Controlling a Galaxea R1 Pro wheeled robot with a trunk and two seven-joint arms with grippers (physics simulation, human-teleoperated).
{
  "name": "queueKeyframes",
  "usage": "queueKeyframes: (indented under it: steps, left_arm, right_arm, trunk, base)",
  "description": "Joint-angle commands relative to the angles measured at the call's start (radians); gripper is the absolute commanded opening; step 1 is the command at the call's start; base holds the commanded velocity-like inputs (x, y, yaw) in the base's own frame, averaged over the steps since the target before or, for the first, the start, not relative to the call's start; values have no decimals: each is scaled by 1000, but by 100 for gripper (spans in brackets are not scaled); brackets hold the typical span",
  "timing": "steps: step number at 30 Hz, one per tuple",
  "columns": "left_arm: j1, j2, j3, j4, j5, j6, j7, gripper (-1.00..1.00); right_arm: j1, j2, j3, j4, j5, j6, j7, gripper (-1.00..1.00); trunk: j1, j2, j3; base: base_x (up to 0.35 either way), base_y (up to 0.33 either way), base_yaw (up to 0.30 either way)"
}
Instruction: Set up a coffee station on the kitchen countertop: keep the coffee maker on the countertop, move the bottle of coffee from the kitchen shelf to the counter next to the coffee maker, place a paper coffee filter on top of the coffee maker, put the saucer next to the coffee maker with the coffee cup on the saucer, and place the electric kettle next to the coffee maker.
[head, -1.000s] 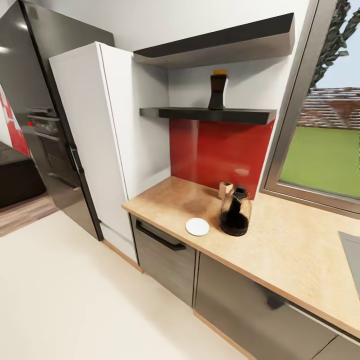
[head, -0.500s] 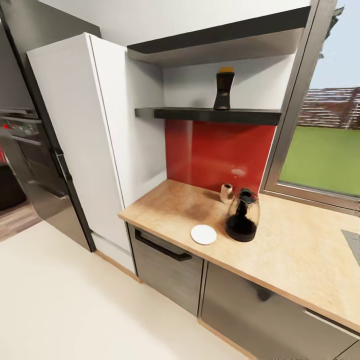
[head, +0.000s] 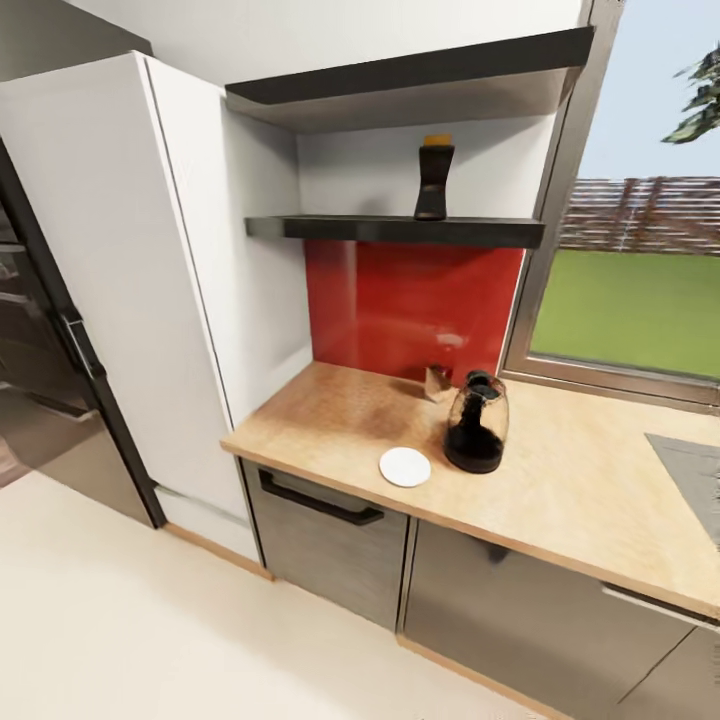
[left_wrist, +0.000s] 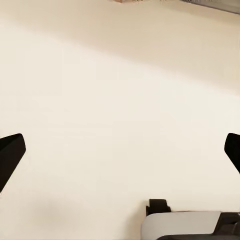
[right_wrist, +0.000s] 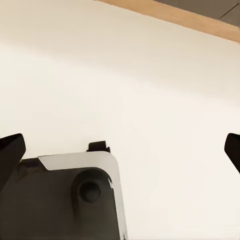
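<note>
Standing half-hidden behind the electric kettle (head: 476, 422) at frame centre, a small tan object stays unclear. The white saucer (head: 405, 467) lies just left on the counter (head: 580, 490); the yellow-capped bottle of coffee (head: 434, 178) tops the kitchen shelf (head: 400, 230). Both pincers gape wide above the floor (left_wrist: 120, 100).

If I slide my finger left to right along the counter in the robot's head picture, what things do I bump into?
Saucer → kettle → sink, all on the countertop.
</note>
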Motion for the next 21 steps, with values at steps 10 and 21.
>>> queueKeyframes:
  steps: [10, 21]
  left_arm:
    - [-1, -1, 11, 0, -11, -5, -7, 100]
    - [-1, -1, 11, 0, -10, -5, -7, 100]
  right_arm:
    - [-1, 1, -4, 1, 5, -3, 0, 100]
    - [-1, 1, -4, 1, 5, -3, 0, 100]
  trunk:
    - [1, -2, -2]
    - [1, -2, -2]
  base:
    - [0, 223, -273]
    - [0, 7, -274]
